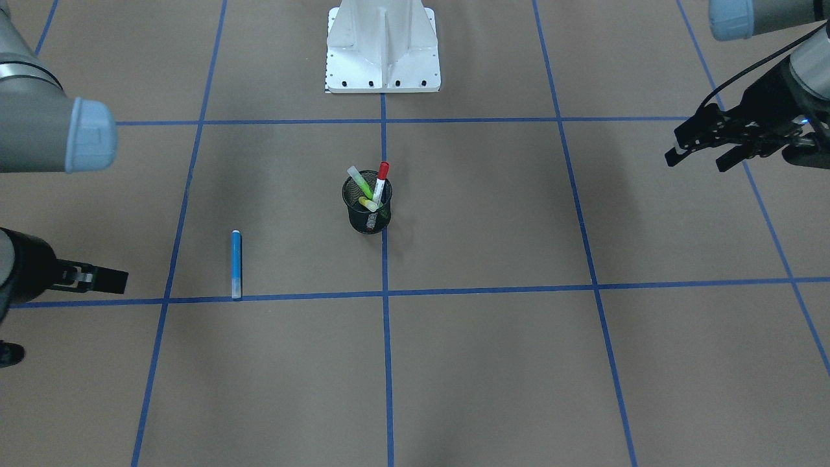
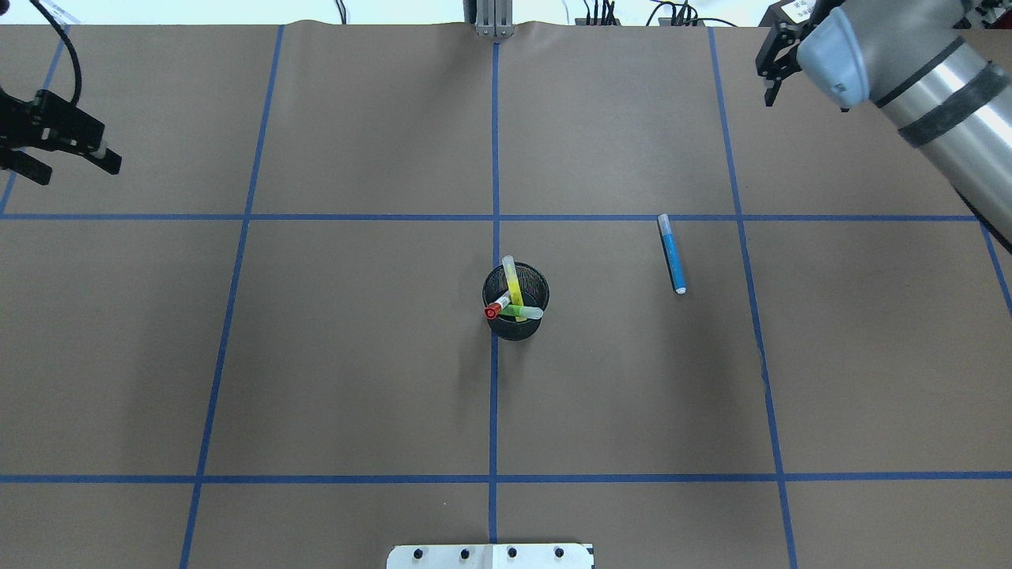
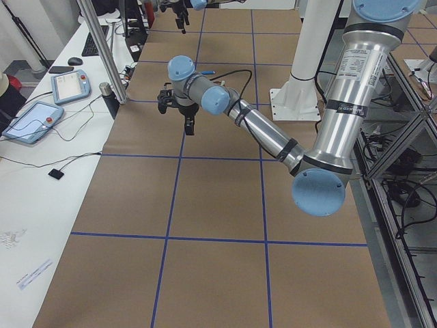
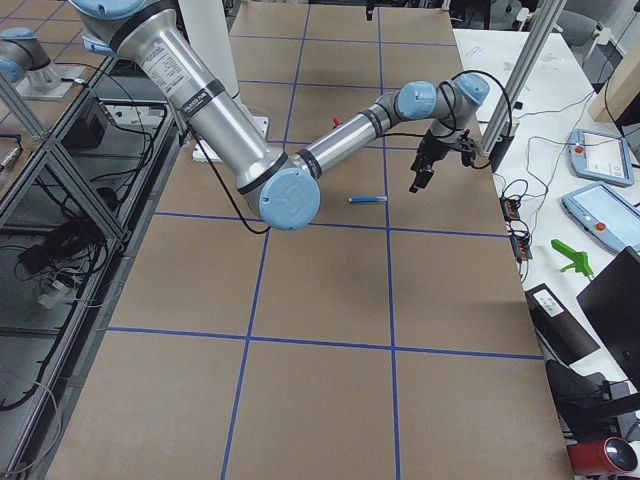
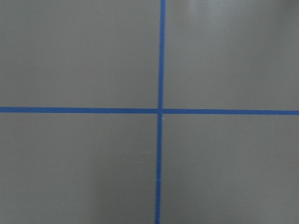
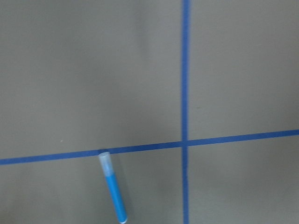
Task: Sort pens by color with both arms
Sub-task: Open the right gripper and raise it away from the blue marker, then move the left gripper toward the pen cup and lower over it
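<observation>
Looking down on your brown paper table (image 2: 356, 371), gridded in blue tape (image 2: 237, 216), you see the blue pen (image 2: 672, 254) lying right of the cup (image 2: 515, 325), which holds the red pen (image 2: 496, 308), green pen (image 2: 527, 314) and yellow pen (image 2: 513, 280). The left gripper (image 2: 79, 170) hangs open at far left; the right gripper (image 1: 120, 280) you cannot tell.

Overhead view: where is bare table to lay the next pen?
Left of the black mesh cup, out to the left gripper, all bare. Bare too: the near strip toward the white pedestal base, and either side of the blue pen on the right. Only the cup is crowded, with three pens.
</observation>
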